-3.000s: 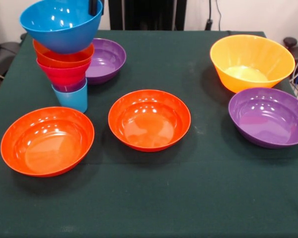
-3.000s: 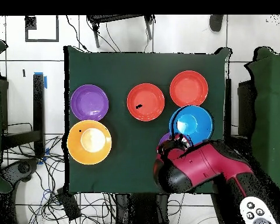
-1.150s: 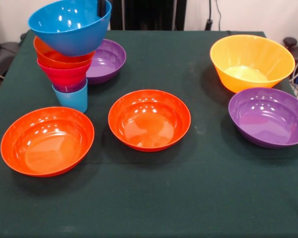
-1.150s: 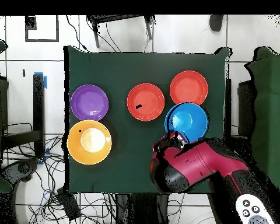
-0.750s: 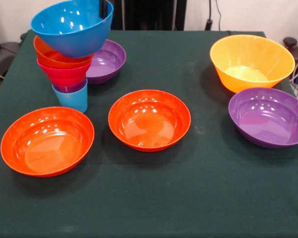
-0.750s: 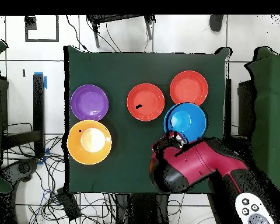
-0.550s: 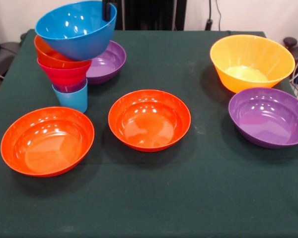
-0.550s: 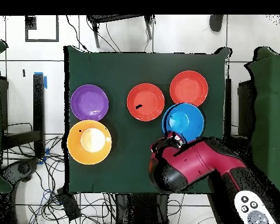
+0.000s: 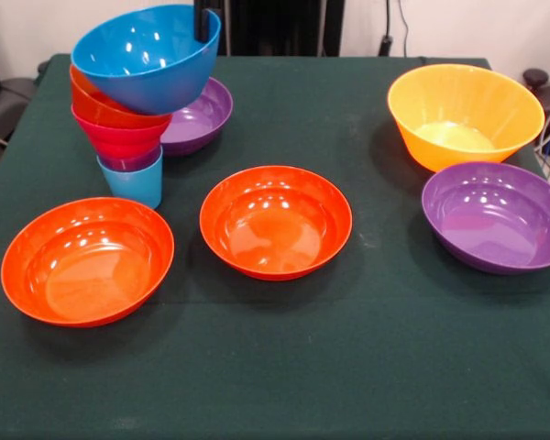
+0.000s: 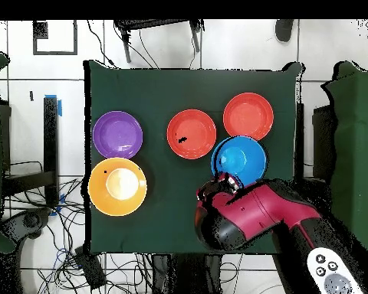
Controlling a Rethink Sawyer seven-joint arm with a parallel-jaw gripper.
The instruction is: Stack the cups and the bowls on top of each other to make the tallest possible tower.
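The tower stands at the table's left in the front view: light blue cup [image 9: 131,185] lowest, then the purple cup [image 9: 129,164], the pink bowl [image 9: 119,142] and the small orange bowl [image 9: 99,104]. The medium blue bowl [image 9: 147,57] sits tilted on top, leaning left. My gripper [image 9: 202,20] comes down at the top edge and is shut on the blue bowl's far rim. In the overhead view the blue bowl [image 10: 239,159] hides the tower, and my red arm [image 10: 248,216] reaches to its near rim.
Two wide orange-red bowls [image 9: 87,259] [image 9: 275,220] lie in front of and right of the tower. One purple bowl [image 9: 200,112] sits right behind the tower, another [image 9: 495,215] at the right. The large yellow-orange bowl [image 9: 466,115] stands far right.
The blue bowl, held by my gripper, has shifted right in the front view and tilted more over the tower. In the overhead view the arm and bowl moved left.
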